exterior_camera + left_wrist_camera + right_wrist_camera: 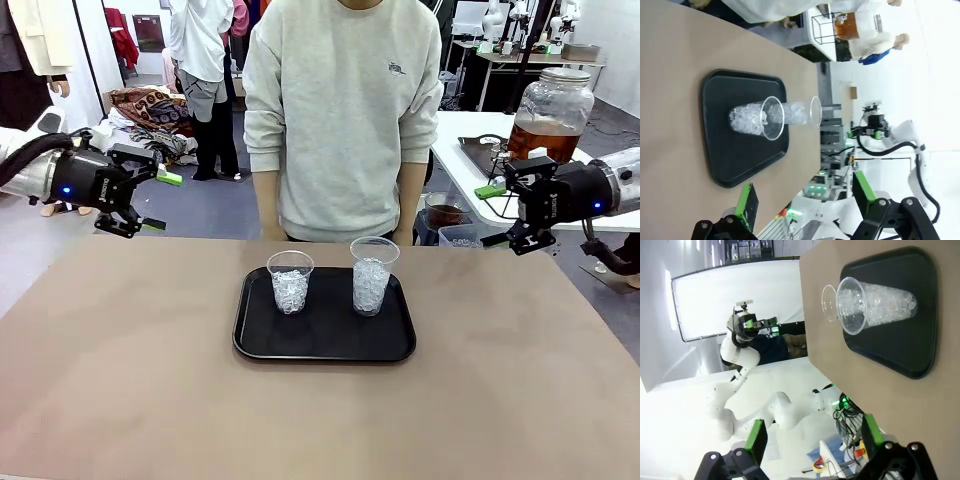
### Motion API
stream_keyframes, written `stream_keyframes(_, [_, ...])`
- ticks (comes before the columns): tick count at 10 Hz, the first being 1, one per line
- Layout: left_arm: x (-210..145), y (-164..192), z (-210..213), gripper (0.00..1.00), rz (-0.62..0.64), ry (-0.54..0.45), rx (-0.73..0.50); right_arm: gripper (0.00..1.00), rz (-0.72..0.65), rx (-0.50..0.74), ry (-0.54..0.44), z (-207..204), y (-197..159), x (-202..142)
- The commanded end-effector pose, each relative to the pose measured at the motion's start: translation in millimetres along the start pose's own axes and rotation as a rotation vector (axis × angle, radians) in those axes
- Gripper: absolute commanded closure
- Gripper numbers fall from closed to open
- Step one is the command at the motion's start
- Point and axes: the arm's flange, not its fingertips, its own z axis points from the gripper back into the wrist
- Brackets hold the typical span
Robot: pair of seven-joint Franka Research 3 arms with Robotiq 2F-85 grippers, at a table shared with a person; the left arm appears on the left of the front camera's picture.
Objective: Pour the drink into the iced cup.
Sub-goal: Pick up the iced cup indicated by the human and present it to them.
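Two clear plastic cups packed with ice stand upright on a black tray (325, 338) near the middle of the tan surface (120, 380). The left iced cup (290, 283) is the shorter one and sits towards the tray's left half. The right iced cup (371, 276) rises a little higher and sits on the right half. The two are close together but apart, with bare tray between them. No liquid shows in either, only ice.

The left gripper (160, 202) hovers above the surface's far left corner, well apart from the tray. Its jaws are spread wide with nothing between them, and the green pads point towards the middle. In the left wrist view the cups line up one behind the other beyond those open jaws.

The right gripper (494, 214) hangs off the far right edge at about the same height. It faces inward, and its jaws are also wide and hold nothing.

A person (340, 120) in a pale grey sweatshirt stands at the far side, directly behind the tray, arms hanging down. Behind the right gripper, a large lidded glass jar (548, 112) of brown liquid stands on a white table (460, 140).
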Motion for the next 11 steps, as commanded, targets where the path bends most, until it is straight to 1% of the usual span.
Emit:
stream_keyframes(1, [4,12,-6,0.00,0.011,0.009,-0.077,0.00,-0.049,0.065,-0.006,0,1,14])
stream_keyframes(3, [9,24,-6,0.00,0.005,0.042,-0.122,0.00,-0.066,0.095,0.014,1,-13,21])
stream_keyframes(6, [17,30,-10,0.00,0.028,0.079,-0.137,0.00,0.013,0.099,0.015,1,-23,27])
stream_keyframes(8, [21,33,-11,0.00,0.005,0.122,-0.151,0.00,0.068,0.094,0.008,0,-24,31])
stream_keyframes(10, [22,31,-11,0.00,-0.025,0.156,-0.148,0.00,0.072,0.086,0.013,-1,-24,32])
stream_keyframes(11, [23,29,-12,0.00,-0.014,0.159,-0.112,0.00,0.068,0.071,0.011,-1,-23,30])
